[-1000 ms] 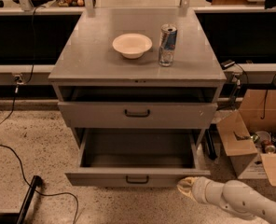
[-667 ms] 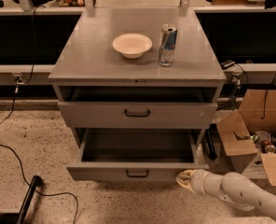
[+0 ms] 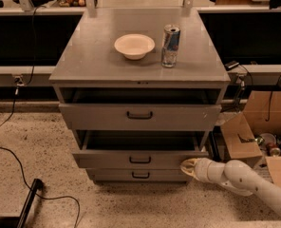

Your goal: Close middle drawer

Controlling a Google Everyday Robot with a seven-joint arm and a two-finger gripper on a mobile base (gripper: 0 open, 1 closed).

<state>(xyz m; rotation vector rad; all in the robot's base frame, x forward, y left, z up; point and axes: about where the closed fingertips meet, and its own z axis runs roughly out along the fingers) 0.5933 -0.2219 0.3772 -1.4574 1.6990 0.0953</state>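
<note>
Grey metal middle drawer [image 3: 107, 158] partly out; cream tapered end effector [image 3: 190, 166] against flat front's right end, grip unclear.

We're seeing matt grey metal on the middle drawer [image 3: 107, 159], smooth glossy cream plastic on the hand [image 3: 187, 165] sitting at its front right corner, and a shiny can [image 3: 170, 45] on the desk [image 3: 93, 56].

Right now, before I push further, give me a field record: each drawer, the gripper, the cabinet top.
top drawer: out a little, gap above its front
middle drawer: partly open, dark interior showing
bottom drawer: slightly open
gripper: low, at the right end of the middle drawer's front
cabinet top: white bowl and can, upright, apart
</note>
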